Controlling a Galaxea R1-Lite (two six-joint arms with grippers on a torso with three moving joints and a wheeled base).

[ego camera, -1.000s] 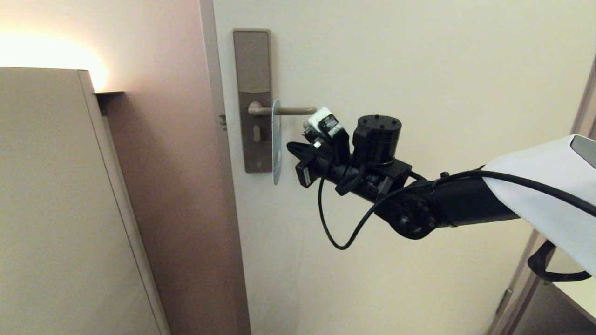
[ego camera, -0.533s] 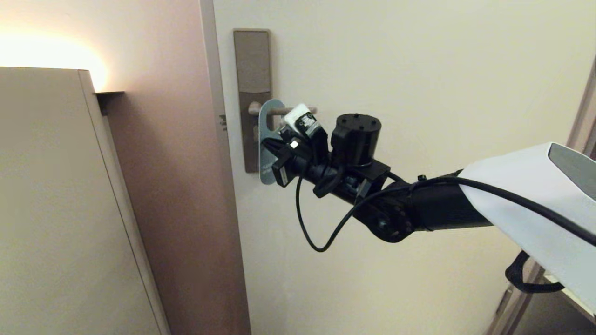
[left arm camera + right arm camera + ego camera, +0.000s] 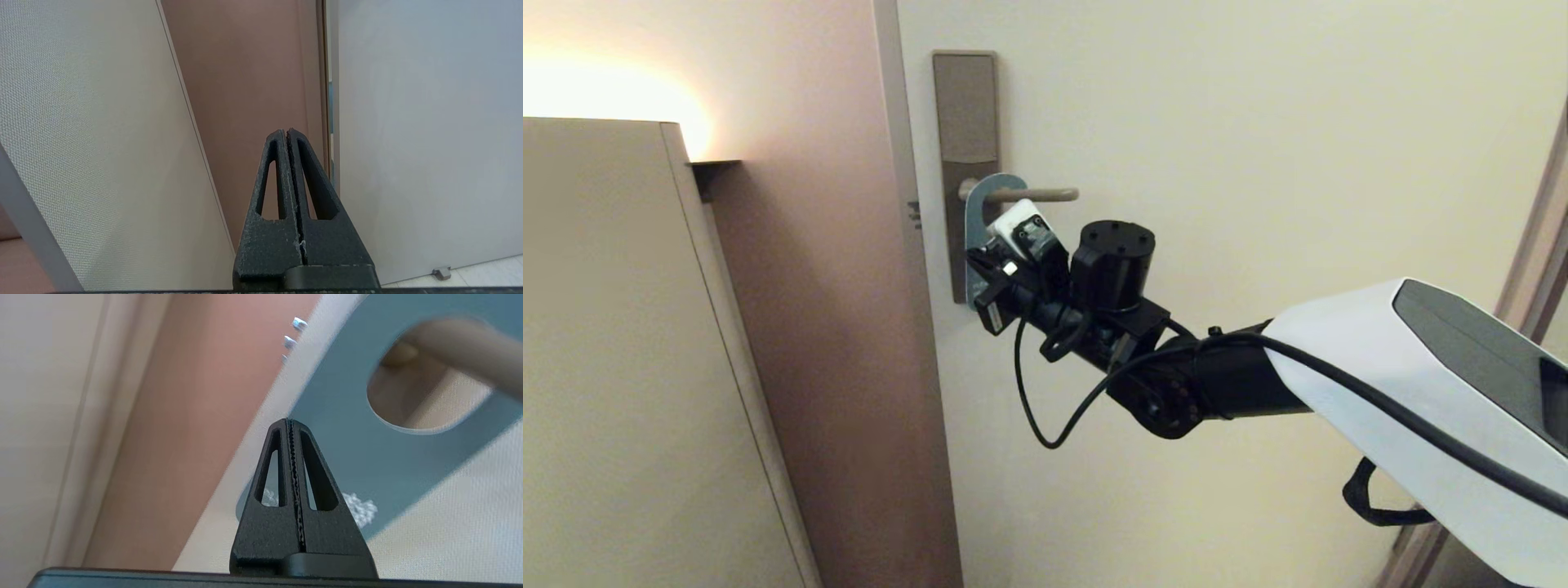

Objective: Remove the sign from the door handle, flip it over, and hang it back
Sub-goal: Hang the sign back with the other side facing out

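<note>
The sign hangs by its round hole on the door handle, blue face outward, lying flat over the lower lock plate. My right gripper is shut and empty, its tips at the sign's blue face just below the handle. In the right wrist view the shut right gripper points at the sign, with the handle passing through the hole and white lettering partly hidden behind the fingers. My left gripper is shut and empty, parked low, out of the head view.
The cream door fills the right side. A brown-pink wall strip runs beside the door edge, and a tall beige cabinet stands close on the left. My right arm's cable loop hangs below the wrist.
My right arm has moved left toward the lock plate. The sign has swung from edge-on to flat against the door, blue face out. The left arm has stayed still.
</note>
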